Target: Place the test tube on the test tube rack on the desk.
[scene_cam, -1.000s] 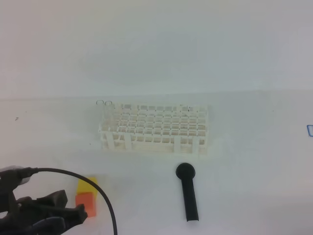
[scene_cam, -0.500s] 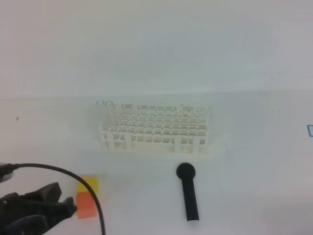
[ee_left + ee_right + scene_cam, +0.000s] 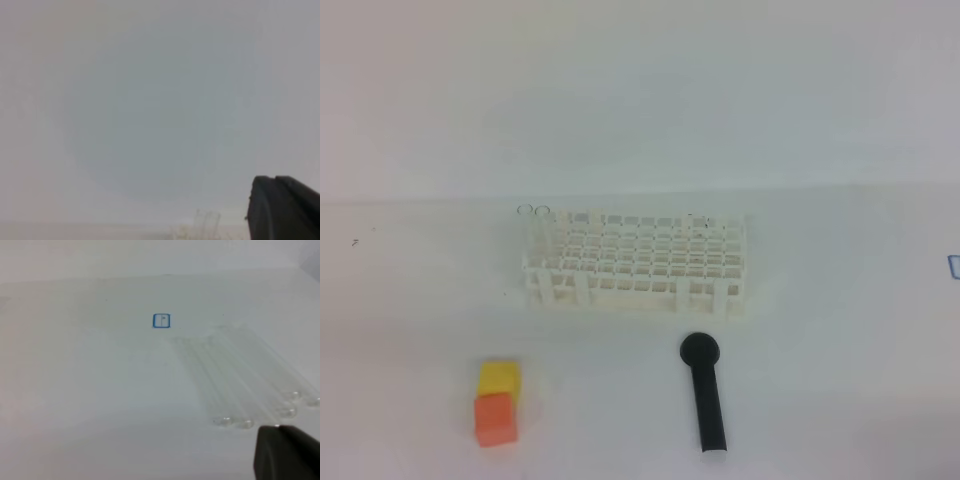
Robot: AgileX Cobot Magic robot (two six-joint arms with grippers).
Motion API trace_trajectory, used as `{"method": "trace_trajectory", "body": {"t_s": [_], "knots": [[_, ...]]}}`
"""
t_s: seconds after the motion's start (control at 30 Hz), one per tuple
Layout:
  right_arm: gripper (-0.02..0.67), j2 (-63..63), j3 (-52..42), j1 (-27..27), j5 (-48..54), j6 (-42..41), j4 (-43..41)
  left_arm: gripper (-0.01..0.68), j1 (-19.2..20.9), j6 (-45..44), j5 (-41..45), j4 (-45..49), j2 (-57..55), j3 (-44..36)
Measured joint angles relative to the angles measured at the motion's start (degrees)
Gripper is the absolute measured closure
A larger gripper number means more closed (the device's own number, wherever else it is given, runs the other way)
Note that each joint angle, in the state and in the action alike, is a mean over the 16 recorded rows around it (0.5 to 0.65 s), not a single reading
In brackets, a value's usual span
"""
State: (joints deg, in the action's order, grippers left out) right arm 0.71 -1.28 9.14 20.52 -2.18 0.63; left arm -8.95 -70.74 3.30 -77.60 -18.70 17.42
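The white test tube rack (image 3: 638,262) stands on the desk (image 3: 820,330) in the middle of the exterior view. Two clear tube rims (image 3: 525,211) rise at its back left corner. In the right wrist view several clear test tubes (image 3: 240,385) lie side by side on the desk, their rounded ends toward the camera. My right gripper (image 3: 277,432) shows as a dark tip just in front of them, jaws together, holding nothing. Only the dark tip of my left gripper (image 3: 276,185) shows in the left wrist view, shut and empty. Neither gripper appears in the exterior view.
A black round-headed stick (image 3: 706,395) lies in front of the rack. A yellow cube (image 3: 499,377) and an orange cube (image 3: 495,418) sit touching at the front left. A small blue square mark (image 3: 161,320) lies on the desk beyond the lying tubes.
The left arm and its black cable have pulled back out of the exterior view at the lower left, uncovering the two cubes. Nothing else moved.
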Motion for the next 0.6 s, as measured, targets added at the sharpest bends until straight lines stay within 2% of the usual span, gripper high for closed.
{"method": "trace_trajectory", "body": {"t_s": [0.13, 0.27, 0.4, 0.6], "knots": [[0.65, 0.0, 0.0, 0.0, 0.0, 0.0, 0.0, 0.673, 5.7, -1.8, 2.2, -0.7, 4.9, 0.0], [0.65, 0.0, 0.0, 0.0, 0.0, 0.0, 0.0, 0.673, 8.5, 2.6, 2.9, 1.8, 7.0, 0.0], [0.65, 0.0, 0.0, 0.0, 0.0, 0.0, 0.0, 0.673, 9.5, 17.5, 3.2, 13.3, 7.5, -0.3], [0.65, 0.0, 0.0, 0.0, 0.0, 0.0, 0.0, 0.673, 9.5, 49.5, 4.0, 43.1, 8.5, -2.0]]}}
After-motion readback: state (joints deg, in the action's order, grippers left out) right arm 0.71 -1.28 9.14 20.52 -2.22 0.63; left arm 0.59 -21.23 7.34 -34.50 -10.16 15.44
